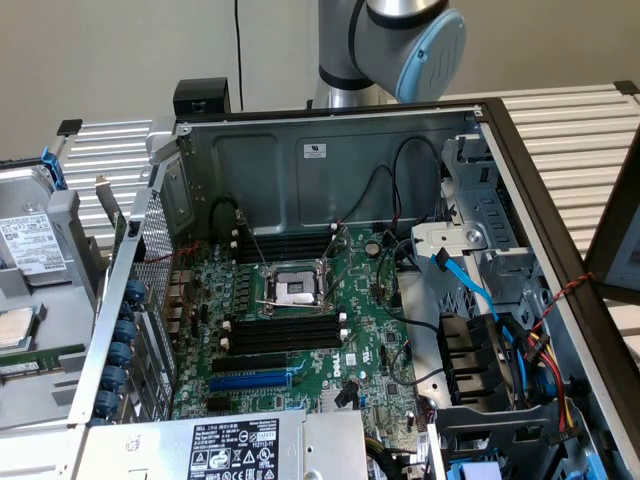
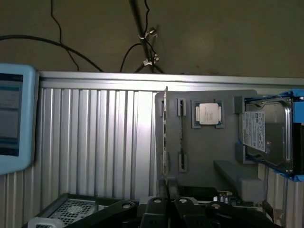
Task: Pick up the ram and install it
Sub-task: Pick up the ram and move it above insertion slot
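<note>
The ram [image 2: 165,137] is a thin stick seen edge-on, held in my gripper above the edge of the grey parts tray [image 2: 209,152]. In the exterior view another ram [image 1: 40,361] stick is a green strip low on that tray [image 1: 70,300], at the exterior view's left, outside the computer case. My gripper [image 2: 168,209] hangs above the tray, roughly in line with the ram and gripping it. The green motherboard [image 1: 300,350] lies in the open case with long black slots [image 1: 285,332] beside the processor socket [image 1: 295,290].
On the tray sit a processor chip [image 2: 209,114] and a hard drive in a blue frame [image 2: 268,135]. A blue-edged screen [image 2: 14,118] lies on the slatted metal table [image 2: 95,142]. Inside the case, cables [image 1: 470,290] and drive bays [image 1: 480,370] crowd the exterior view's right.
</note>
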You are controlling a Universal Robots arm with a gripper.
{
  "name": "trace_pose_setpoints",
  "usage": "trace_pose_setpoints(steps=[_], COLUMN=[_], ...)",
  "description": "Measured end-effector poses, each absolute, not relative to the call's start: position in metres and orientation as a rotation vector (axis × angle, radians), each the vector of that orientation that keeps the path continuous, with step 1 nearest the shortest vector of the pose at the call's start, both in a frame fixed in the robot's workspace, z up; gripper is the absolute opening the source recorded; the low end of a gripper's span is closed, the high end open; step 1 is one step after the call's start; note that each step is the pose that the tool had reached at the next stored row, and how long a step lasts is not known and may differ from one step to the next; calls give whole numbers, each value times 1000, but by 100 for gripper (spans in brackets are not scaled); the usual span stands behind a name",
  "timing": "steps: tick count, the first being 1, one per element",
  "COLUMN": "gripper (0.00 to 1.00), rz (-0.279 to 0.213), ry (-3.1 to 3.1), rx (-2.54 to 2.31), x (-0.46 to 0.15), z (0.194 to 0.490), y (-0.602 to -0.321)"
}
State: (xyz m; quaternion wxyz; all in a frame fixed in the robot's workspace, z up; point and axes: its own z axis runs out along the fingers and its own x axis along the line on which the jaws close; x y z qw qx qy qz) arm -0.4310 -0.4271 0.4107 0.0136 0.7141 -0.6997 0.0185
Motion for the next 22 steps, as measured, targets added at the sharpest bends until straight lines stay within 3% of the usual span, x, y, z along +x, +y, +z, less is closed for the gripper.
trace_pose_setpoints(steps=[22], gripper=[13], rz=[58], ry=[-2180], rx=[2223], x=[-353], z=[411], y=[-429])
